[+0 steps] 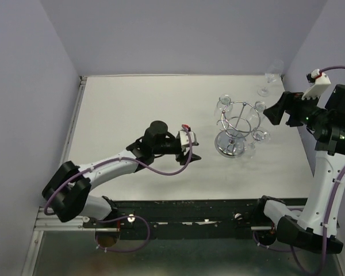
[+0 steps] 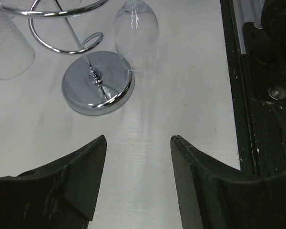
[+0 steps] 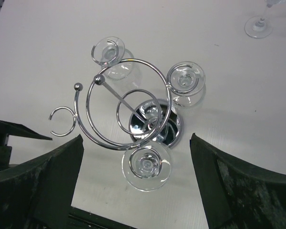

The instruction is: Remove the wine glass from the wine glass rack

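Chrome wire forms the wine glass rack (image 3: 128, 102), which stands on its round mirrored base toward the right of a white table (image 1: 138, 109), between the two arms. Three wine glasses (image 3: 145, 164) hang upside down from its curled hooks, and one hook (image 3: 62, 119) is bare.

The left gripper (image 2: 138, 143) hovers well above the table just short of the rack's base. Its two black fingers (image 2: 88, 167) are spread well apart with only bare table between them, and they hold and touch nothing. The right gripper (image 3: 136, 137) hangs above the rack on its right side, its fingers spread wide. The rack and glasses show below in the gap, and nothing is clamped. In the overhead view its tips sit just beside the foot of the nearest hanging glass; whether they touch it cannot be made out.

A lone glass (image 1: 270, 77) stands upright on the table near the far right corner, well apart from the rack. The right wrist view cuts off all but its foot. The left wrist view crops the rack's top ring and most of one glass at the left edge. The clear bowls are faint against the white table in the overhead view.
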Action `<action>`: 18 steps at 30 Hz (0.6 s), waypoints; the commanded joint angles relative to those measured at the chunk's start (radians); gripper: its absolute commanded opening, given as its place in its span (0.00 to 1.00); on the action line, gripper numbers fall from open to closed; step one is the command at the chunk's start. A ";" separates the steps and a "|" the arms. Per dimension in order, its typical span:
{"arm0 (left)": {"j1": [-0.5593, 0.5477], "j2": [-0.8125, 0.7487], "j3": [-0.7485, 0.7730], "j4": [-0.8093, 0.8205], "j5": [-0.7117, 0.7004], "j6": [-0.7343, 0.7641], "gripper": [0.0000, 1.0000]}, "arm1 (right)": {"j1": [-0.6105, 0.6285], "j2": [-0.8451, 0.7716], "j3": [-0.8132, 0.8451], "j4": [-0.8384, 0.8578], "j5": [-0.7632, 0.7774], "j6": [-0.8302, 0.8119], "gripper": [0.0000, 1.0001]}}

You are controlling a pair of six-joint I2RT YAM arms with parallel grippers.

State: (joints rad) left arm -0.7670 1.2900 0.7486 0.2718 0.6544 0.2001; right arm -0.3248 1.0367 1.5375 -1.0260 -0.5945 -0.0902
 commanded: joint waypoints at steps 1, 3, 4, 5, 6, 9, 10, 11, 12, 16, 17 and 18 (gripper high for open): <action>-0.095 0.168 0.080 0.297 -0.041 0.013 0.70 | -0.005 0.037 0.053 0.007 0.012 0.047 1.00; -0.144 0.231 0.119 0.364 -0.062 0.010 0.69 | -0.005 0.046 0.062 0.007 0.019 0.046 1.00; -0.170 0.264 0.139 0.391 -0.076 0.007 0.68 | -0.005 0.051 0.065 0.007 0.022 0.047 1.00; -0.192 0.290 0.161 0.420 -0.091 -0.001 0.67 | -0.005 0.052 0.070 0.007 0.024 0.055 1.00; -0.215 0.316 0.176 0.446 -0.111 -0.008 0.66 | -0.005 0.054 0.075 0.007 0.025 0.061 1.00; -0.274 0.383 0.219 0.503 -0.168 -0.030 0.65 | -0.005 0.051 0.087 0.009 0.024 0.072 1.00; -0.290 0.400 0.230 0.521 -0.186 -0.037 0.65 | -0.005 0.049 0.088 0.009 0.024 0.078 1.00; -0.302 0.422 0.244 0.529 -0.206 -0.048 0.65 | -0.005 0.048 0.087 0.009 0.027 0.084 1.00; -0.314 0.440 0.261 0.533 -0.228 -0.059 0.64 | -0.005 0.048 0.090 0.009 0.033 0.087 1.00; -0.342 0.515 0.320 0.569 -0.341 -0.114 0.63 | -0.005 0.040 0.087 0.010 0.079 0.124 1.00; -0.347 0.531 0.337 0.576 -0.366 -0.119 0.63 | -0.005 0.036 0.081 0.014 0.084 0.127 1.00; -0.350 0.548 0.357 0.583 -0.402 -0.120 0.62 | -0.005 0.028 0.070 0.018 0.091 0.133 1.00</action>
State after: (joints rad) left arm -1.1034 1.7741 1.0378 0.7582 0.4145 0.1333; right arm -0.3248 1.0908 1.6035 -1.0187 -0.5571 -0.0002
